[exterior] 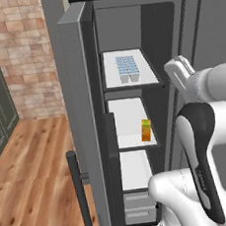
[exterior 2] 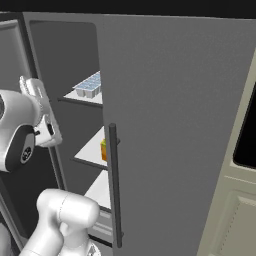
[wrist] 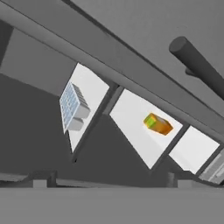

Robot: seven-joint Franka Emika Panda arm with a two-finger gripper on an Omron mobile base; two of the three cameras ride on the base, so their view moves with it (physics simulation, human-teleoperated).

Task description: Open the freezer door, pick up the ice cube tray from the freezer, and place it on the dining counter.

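No readable text, label, brand, number or sign anywhere, except small, faint lettering on the arm. Plain orange and green faces on the small carton (exterior: 146, 130) near the right edge of the middle white shelf (exterior: 128, 128), too small and blurred for any print. Bare light-blue cells on the ice cube tray (exterior: 127, 67) on the shelf above. Unmarked matte grey on the freezer door (exterior: 83, 113) and on the wider door (exterior 2: 175, 125) beside the freezer (exterior: 150, 26). Small, faint markings on the white and dark shells of the arm.
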